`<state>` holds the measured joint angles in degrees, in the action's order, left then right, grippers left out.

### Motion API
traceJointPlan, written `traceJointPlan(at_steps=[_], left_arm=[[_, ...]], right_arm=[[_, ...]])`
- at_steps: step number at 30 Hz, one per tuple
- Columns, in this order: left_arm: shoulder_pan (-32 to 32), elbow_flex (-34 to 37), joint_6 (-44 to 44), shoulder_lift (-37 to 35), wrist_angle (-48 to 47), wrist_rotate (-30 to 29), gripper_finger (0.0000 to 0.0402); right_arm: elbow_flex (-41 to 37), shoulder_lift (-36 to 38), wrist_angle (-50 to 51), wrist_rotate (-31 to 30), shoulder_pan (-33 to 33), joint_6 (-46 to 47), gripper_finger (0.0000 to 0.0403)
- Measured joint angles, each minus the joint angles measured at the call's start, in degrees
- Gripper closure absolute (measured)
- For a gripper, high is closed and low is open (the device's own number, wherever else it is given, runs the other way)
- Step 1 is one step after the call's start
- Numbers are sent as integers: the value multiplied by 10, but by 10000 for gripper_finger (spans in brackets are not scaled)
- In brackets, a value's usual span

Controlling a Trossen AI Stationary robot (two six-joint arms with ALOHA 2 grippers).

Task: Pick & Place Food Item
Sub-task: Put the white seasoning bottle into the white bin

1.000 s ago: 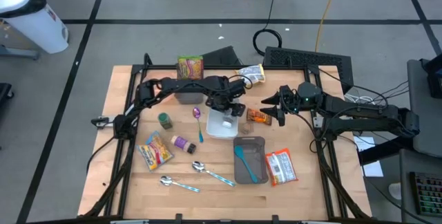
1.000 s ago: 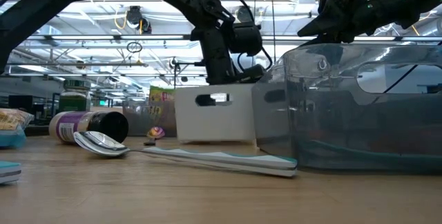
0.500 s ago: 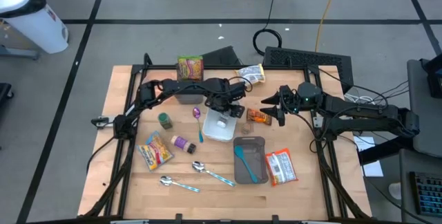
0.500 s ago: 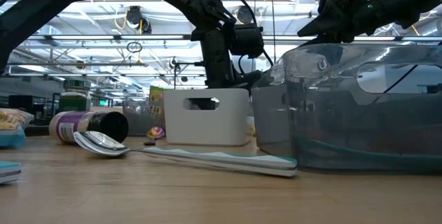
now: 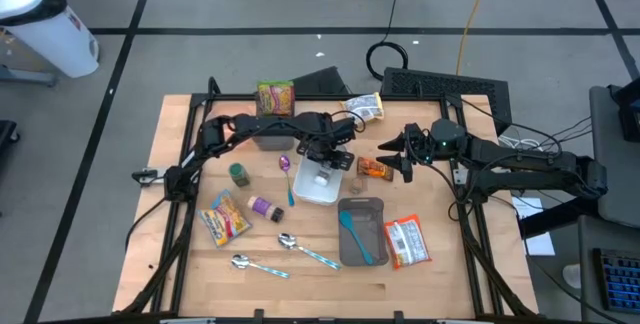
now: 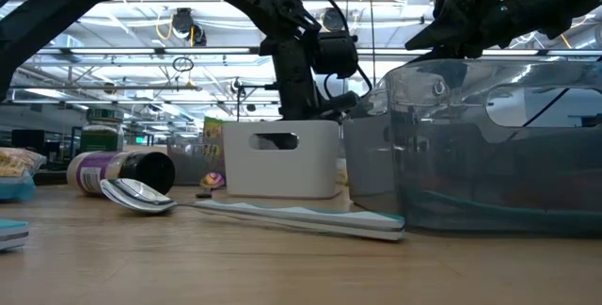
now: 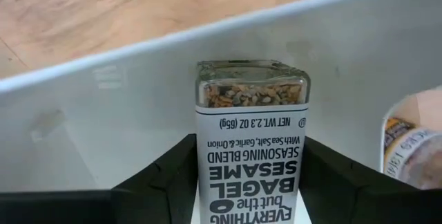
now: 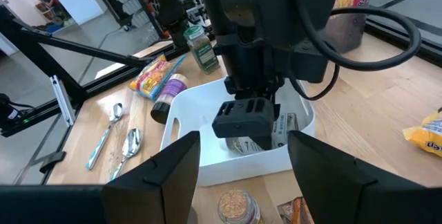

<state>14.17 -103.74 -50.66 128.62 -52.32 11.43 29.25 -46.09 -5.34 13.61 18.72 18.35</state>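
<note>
A white bin point(image 5: 322, 194) stands mid-table; it also shows in the low view point(image 6: 282, 159). My left gripper point(image 5: 328, 159) reaches down into it and is shut on a glass seasoning jar point(image 7: 250, 148) with a white "everything but the bagel" label. A second labelled jar point(image 7: 414, 155) lies outside the bin. My right gripper point(image 5: 398, 154) hangs open and empty to the bin's right, above an orange packet point(image 5: 373, 168). The right wrist view shows my left gripper point(image 8: 243, 122) inside the bin point(image 8: 186, 131). My left gripper pinches the seasoning jar by its two labelled sides point(image 7: 207, 175) between its two fingers point(image 7: 173, 175). The fingers come from above, pointing down into the bin, and lie along the jar. The jar's clear end point(image 7: 250, 89) points away from the wrist, close to the bin's wall.
A grey tub point(image 5: 360, 229) with a teal spatula, a red-white packet point(image 5: 407, 241), two spoons point(image 5: 300, 249), a purple jar point(image 5: 265, 206), a green-lidded jar point(image 5: 239, 173), a yellow packet point(image 5: 225, 216) and a bag point(image 5: 275, 97) lie around the bin. A small seed jar point(image 8: 235, 207) stands near my right gripper.
The white bin has slid a little toward the table's left with my left gripper inside it, then has stayed still. My right gripper has kept still.
</note>
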Motion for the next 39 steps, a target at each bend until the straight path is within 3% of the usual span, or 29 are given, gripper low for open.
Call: traceJointPlan(at_steps=[6,16,26,32,39], left_arm=[[-2,-16,22,-29,-39,28,197],[9,-19,51,-167,-21,22,196],[45,-19,41,-303,224,19,197],[58,-19,37,-317,358,53,197],[58,-19,49,-310,403,77,197]], right_arm=[[0,0,0,0,0,0,190],[0,0,-10,0,1,0,190],[0,0,-173,2,0,48,190],[0,-13,-256,1,0,106,190],[0,-80,-416,0,0,205,190]])
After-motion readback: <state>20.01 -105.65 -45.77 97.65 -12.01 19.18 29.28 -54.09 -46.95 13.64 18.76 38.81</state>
